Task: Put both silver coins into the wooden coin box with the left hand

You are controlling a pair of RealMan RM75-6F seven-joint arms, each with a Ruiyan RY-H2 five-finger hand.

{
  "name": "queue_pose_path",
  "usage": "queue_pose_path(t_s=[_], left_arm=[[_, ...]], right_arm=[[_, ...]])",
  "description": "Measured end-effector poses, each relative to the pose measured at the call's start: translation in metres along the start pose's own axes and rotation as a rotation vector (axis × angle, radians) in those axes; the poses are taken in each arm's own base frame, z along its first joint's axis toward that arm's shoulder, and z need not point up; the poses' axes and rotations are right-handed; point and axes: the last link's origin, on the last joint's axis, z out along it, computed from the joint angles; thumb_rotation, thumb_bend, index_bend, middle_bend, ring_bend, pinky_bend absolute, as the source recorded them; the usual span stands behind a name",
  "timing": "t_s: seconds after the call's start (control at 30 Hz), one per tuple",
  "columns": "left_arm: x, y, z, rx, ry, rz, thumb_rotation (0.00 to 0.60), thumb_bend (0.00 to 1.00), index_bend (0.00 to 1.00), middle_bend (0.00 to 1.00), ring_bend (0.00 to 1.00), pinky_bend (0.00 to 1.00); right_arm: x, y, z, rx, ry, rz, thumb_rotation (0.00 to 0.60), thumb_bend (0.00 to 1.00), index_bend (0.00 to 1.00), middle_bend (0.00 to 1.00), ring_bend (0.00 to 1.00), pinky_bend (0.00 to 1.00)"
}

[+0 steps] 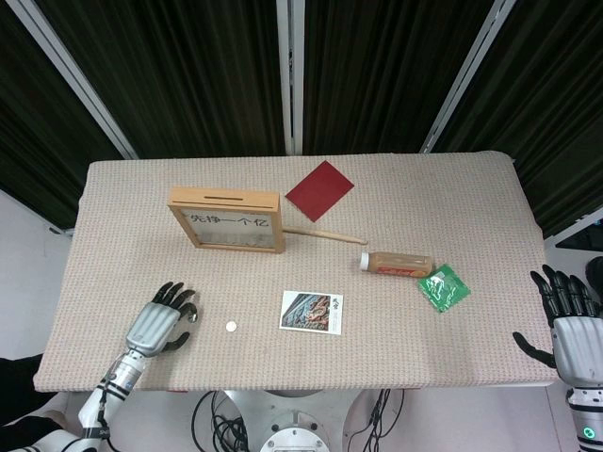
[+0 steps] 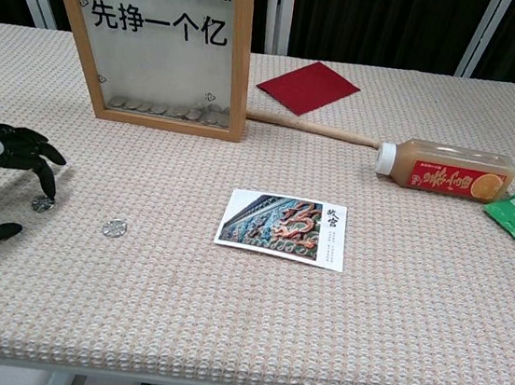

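The left hand (image 2: pixel 3 161) hovers low over the beige woven bench (image 1: pixel 452 217), fingers curled downward but apart, gripping nothing; one small silver coin (image 2: pixel 42 205) lies under its fingertips, a second silver coin (image 2: pixel 115 228) just right of it. Behind stands the glass-fronted wooden coin box (image 2: pixel 158 44). At the far right edge, the right hand (image 1: pixel 565 315) hovers spread wide, holding nothing.

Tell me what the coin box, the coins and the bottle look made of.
Coin box: pale wood frame with visible grain, and a clear pane, glass or plastic, showing coins inside. The two coins: silvery, shiny, apparently metal. Bottle: see-through, probably plastic, white cap, red label, lying on its side.
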Motion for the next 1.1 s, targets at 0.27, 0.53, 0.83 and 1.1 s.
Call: queue_pose_path(t_s=[0.27,0.53,0.83,1.1], left_arm=[[-0.0011,-0.0019,0.0007,0.009,-0.001,0.005,0.600,0.28,0.37,0.14,0.01,0.07],[-0.0014,-0.0022,0.0023,0.010,0.000,0.005,0.600,0.28,0.38,0.14,0.01,0.07],[-0.0035,-0.0022,0.0041,0.011,0.009,-0.003,0.600,0.28,0.42,0.16,0.01,0.07],[-0.0078,-0.0021,0.0089,0.017,0.016,-0.011,0.600,0.28,0.45,0.17,0.01,0.08]], right_arm=[[-0.0019,0.0003,0.0015,-0.001,-0.008,-0.001,0.600,0.09,0.00,0.00,0.00,0.00],[-0.0024,0.0003,0.0015,-0.001,-0.009,-0.005,0.600,0.09,0.00,0.00,0.00,0.00],[-0.0034,0.0020,0.0028,-0.011,-0.008,-0.007,0.600,0.09,0.00,0.00,0.00,0.00],[-0.0063,0.0040,0.0024,-0.009,-0.023,-0.008,0.600,0.09,0.00,0.00,0.00,0.00]])
